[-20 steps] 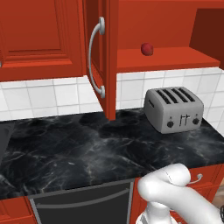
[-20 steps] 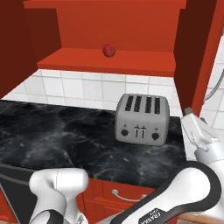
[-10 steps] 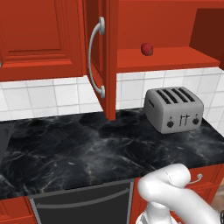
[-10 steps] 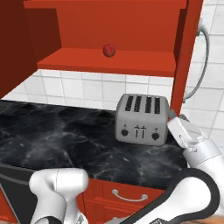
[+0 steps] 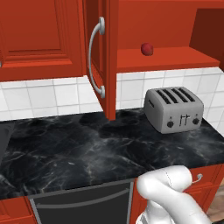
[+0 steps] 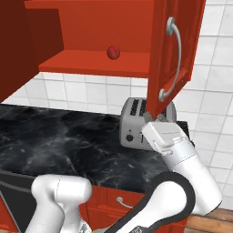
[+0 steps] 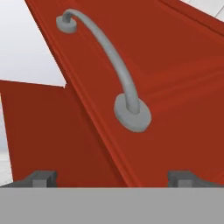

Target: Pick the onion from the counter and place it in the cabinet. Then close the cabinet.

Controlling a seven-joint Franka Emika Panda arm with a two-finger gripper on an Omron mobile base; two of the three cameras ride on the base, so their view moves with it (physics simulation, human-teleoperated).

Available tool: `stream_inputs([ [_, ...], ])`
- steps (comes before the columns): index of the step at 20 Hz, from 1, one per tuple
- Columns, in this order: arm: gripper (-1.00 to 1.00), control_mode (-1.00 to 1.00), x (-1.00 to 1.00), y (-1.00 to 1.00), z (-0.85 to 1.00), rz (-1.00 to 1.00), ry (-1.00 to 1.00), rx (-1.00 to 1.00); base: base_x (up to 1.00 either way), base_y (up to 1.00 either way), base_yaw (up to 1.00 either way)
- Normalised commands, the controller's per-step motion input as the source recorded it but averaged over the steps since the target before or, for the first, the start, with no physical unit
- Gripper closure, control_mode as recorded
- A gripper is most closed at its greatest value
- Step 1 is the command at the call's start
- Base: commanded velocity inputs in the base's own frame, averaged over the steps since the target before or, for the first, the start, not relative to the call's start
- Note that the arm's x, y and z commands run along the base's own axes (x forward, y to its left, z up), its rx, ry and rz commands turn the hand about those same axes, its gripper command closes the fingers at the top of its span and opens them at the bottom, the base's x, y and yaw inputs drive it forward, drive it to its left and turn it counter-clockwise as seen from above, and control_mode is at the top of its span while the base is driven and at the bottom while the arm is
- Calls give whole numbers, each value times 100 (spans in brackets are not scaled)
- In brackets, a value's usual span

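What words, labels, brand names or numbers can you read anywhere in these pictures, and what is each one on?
"FRANKA": partly legible white lettering on a black patch of the robot arm's link in the right base view; whatever follows is too small to read.
Toaster: small dark marks beside its front knobs, symbols rather than readable text.
Cabinet, onion and counter: no text or labels.
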Motion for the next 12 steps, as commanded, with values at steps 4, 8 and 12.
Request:
stream_inputs([
  [4,-100,-100,28,78,7,-11,0,0,0,0,0],
  [8,-100,-100,55,67,0,-18,8,0,0,0,0],
  [12,-100,-100,72,50,0,-21,16,0,0,0,0],
])
